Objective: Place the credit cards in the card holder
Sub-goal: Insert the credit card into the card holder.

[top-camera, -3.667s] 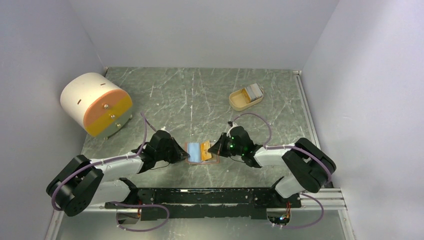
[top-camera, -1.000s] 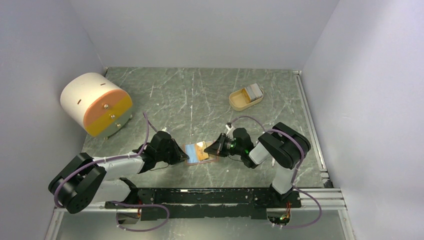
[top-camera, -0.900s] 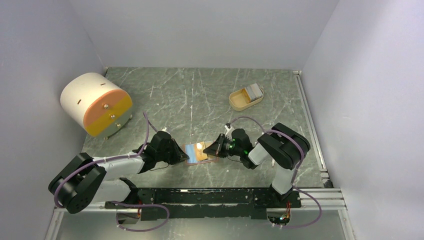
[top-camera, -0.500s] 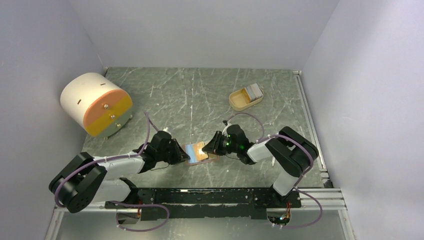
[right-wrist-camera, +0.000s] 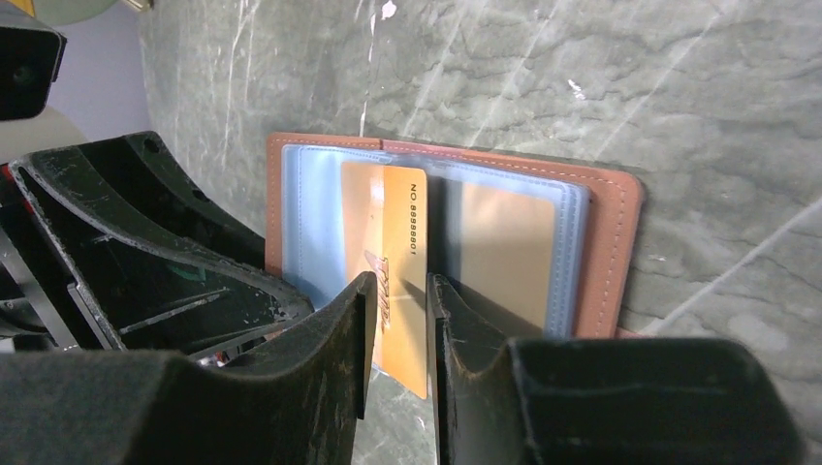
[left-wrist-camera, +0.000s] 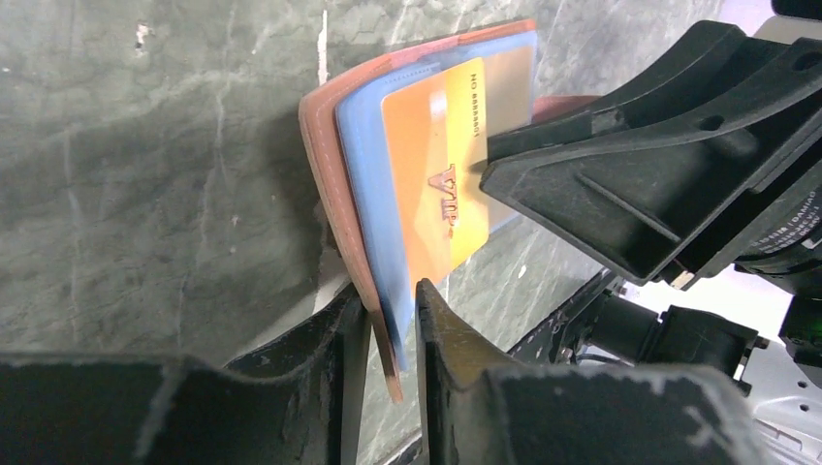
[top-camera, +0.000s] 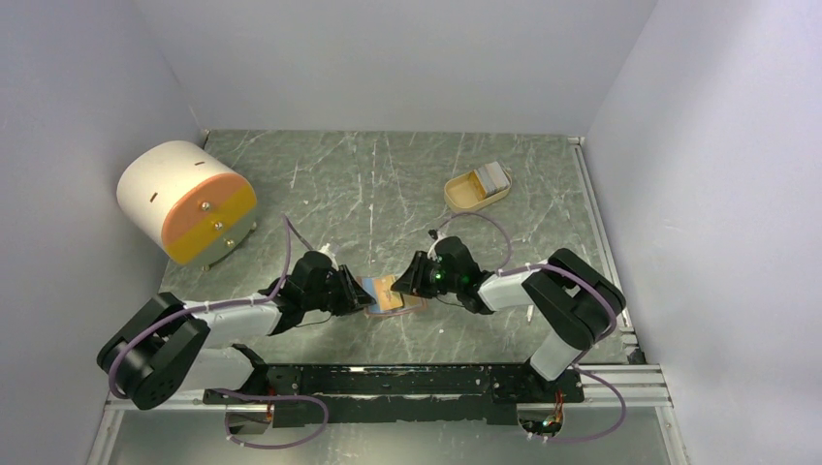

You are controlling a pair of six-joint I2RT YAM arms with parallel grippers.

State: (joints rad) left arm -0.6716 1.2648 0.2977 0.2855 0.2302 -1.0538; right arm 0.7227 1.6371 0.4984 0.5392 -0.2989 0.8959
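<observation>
Salmon card holder (right-wrist-camera: 613, 242) open on the counter (top-camera: 388, 184), edge loosely between left end effector's parted fingers; orange credit card (right-wrist-camera: 388, 223) between right end effector's parted fingers, over blue sleeves (right-wrist-camera: 310, 194). Other cards (top-camera: 492, 175) in far beige tray (top-camera: 463, 201).

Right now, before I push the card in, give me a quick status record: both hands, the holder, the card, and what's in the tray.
left hand: slightly open around the card holder's edge, not pinching it
right hand: slightly open around the orange card, not clamping it
card holder: open, blue sleeves showing
orange card: lying over the blue sleeves, one end past the holder's edge; in a slot or not, cannot tell
beige tray: back right, more cards inside
drum: back left, apart from both arms
</observation>
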